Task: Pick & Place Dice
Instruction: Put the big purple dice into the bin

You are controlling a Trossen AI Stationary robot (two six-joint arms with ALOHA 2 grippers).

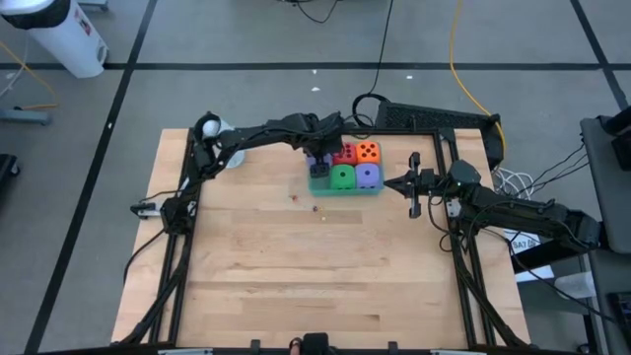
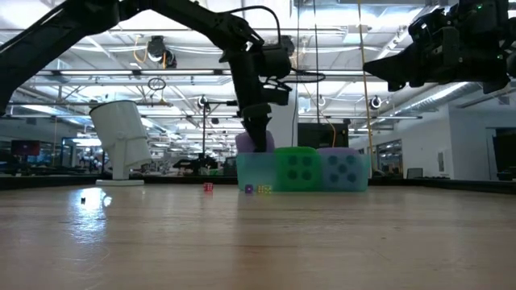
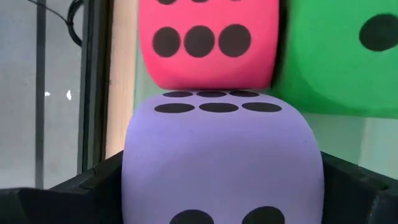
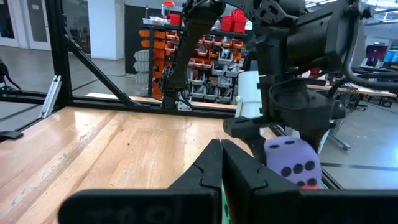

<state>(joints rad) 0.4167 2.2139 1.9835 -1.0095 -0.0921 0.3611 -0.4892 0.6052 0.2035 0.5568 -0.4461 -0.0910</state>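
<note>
Just above centre in the high view, the left pincer point(image 1: 318, 158) clamps a purple die point(image 3: 217, 155) over the green tray point(image 1: 345, 186) holding the other dice, while the right pincer point(image 1: 406, 184) waits nearby, fingers together.

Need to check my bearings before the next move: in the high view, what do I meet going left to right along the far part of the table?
White cup → left gripper over a purple die → green die → other purple die → right gripper.
</note>
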